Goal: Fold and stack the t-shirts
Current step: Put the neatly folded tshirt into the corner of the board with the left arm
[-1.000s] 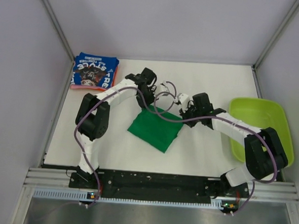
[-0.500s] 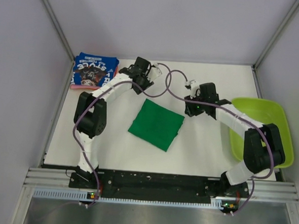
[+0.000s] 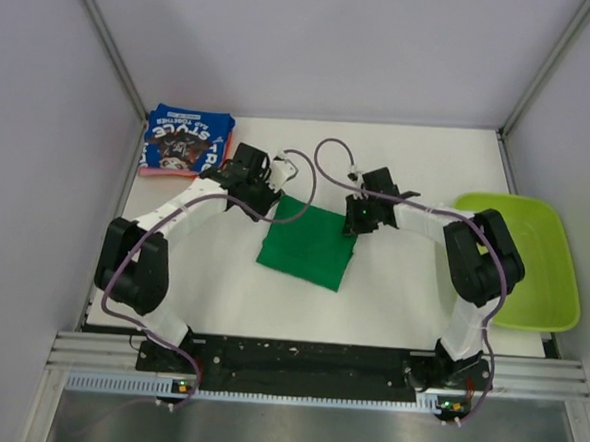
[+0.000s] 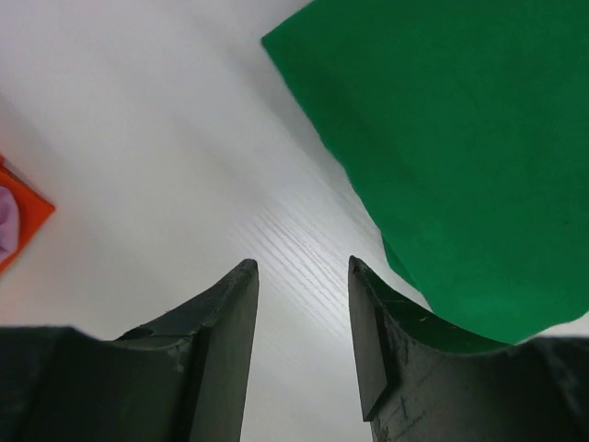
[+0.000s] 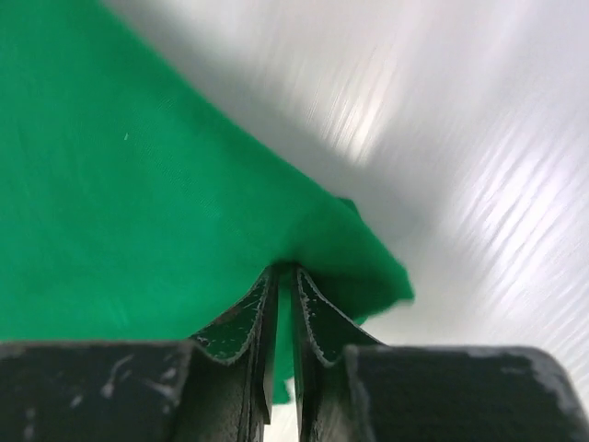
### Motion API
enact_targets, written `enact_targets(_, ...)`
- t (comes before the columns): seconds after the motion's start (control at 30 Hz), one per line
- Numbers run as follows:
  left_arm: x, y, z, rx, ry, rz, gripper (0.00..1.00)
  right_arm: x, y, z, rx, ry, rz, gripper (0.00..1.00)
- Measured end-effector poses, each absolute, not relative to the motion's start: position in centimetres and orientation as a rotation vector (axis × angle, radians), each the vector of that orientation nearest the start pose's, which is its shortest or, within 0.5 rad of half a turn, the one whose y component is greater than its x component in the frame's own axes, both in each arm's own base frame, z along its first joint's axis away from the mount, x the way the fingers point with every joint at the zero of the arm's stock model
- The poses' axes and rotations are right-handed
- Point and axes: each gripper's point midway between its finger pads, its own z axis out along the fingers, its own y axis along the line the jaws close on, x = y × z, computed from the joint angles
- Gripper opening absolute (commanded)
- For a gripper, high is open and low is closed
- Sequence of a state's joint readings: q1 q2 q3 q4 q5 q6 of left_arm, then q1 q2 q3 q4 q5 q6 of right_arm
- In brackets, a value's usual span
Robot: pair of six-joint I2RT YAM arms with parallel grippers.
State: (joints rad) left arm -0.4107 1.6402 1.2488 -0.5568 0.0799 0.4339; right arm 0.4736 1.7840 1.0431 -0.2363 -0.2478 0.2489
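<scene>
Folded bright green cloth t-shirt [image 3: 309, 244] lies centred on the white bench [image 3: 401, 288]; right claw [image 5: 285, 276], nearly closed, pinches its far right corner; left claw [image 4: 299, 272] stands half-open, empty, beside the far left corner; it should grip cloth before both lift evenly.

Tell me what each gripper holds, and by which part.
The right gripper pinches the green t-shirt at its edge, near the right-hand corner. The left gripper stands open beside the shirt, holding nothing.
</scene>
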Motion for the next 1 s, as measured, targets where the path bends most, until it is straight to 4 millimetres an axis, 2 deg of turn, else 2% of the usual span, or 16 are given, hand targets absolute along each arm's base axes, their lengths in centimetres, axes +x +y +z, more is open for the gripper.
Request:
enact_targets(0.13,36.2,-16.0,10.5,0.938,2.356,-0.172,0.54,38.4,23.0,4.2,-0.288,2.537,0.579,0.23)
enact_targets(0.2,36.2,-16.5,10.5,0.853,2.382,-0.233,0.55,39.8,22.9,5.2,-0.264,2.510,0.566,0.29)
enact_targets(0.3,36.3,-17.8,9.7,0.728,2.450,-0.351,0.56,40.6,22.5,6.2,-0.247,2.487,0.543,0.36)
enact_targets(0.4,36.4,-19.0,7.6,0.619,2.537,-0.439,0.57,39.8,21.8,7.1,-0.240,2.483,0.518,0.48)
enact_targets(0.47,36.1,-19.3,5.9,0.540,2.609,-0.478,0.58,38.5,21.1,8.0,-0.241,2.474,0.507,0.62)
enact_targets(0.57,35.8,-19.4,4.4,0.441,2.673,-0.514,0.58,36.2,19.9,9.3,-0.248,2.453,0.500,0.94)
enact_targets(0.6,35.9,-19.4,4.0,0.404,2.688,-0.524,0.57,35.5,19.6,9.8,-0.252,2.440,0.501,0.99)
enact_targets(0.67,35.9,-19.6,3.6,0.364,2.703,-0.554,0.55,34.3,19.1,10.6,-0.260,2.418,0.506,0.99)
enact_targets(0.73,35.8,-20.1,3.0,0.331,2.729,-0.603,0.44,33.3,18.6,11.3,-0.266,2.398,0.508,0.99)
enact_targets(0.83,36.4,-21.5,2.9,0.294,2.736,-0.724,0.00,32.0,18.1,12.1,-0.265,2.373,0.513,0.99)
enact_targets(0.93,36.2,-22.9,2.7,0.276,2.753,-0.850,0.00,31.4,17.7,13.2,-0.263,2.341,0.515,0.99)
enact_targets(1.0,36.1,-23.0,2.8,0.266,2.756,-0.882,0.00,31.1,17.5,13.8,-0.262,2.324,0.515,0.99)
